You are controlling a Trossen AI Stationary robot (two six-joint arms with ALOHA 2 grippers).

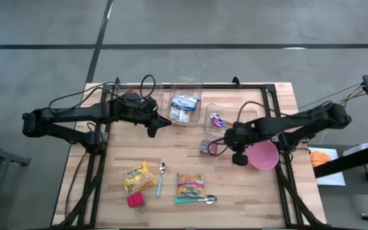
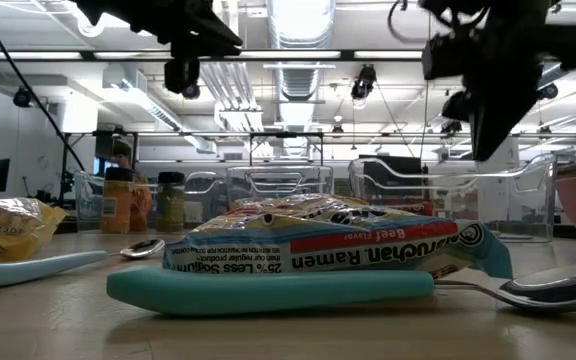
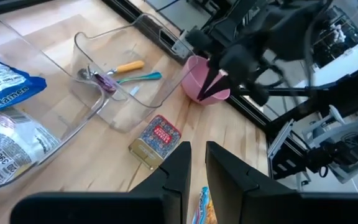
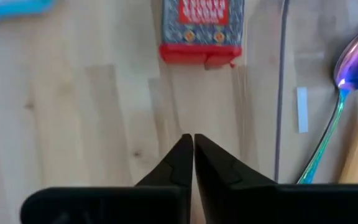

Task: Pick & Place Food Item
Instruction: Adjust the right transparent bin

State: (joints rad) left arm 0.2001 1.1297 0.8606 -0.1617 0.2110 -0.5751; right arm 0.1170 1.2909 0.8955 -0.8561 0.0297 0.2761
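A small tin-like box (image 4: pixel 202 25) with a red and blue label lies flat on the wooden table, near the middle (image 1: pixel 207 147). My right gripper (image 4: pixel 193 142) hangs just beside it with its fingers shut, pointing steeply down, clear of the table (image 2: pixel 488 140). My left gripper (image 3: pixel 197 152) hovers at the far left (image 1: pixel 166 124), a narrow gap between its fingers and nothing in it, beside a clear bin (image 1: pixel 185 107) holding ramen packets (image 3: pixel 5 124). A ramen packet (image 1: pixel 190 184) and a yellow packet (image 1: pixel 138 177) lie flat near the front edge.
A second clear bin (image 1: pixel 219 116) with spoons stands at the far middle. A pink bowl (image 1: pixel 265 155) sits under my right arm. Near the front lie a teal-handled spoon (image 1: pixel 197 200), a blue-handled spoon (image 1: pixel 160 179) and a small red item (image 1: pixel 135 200).
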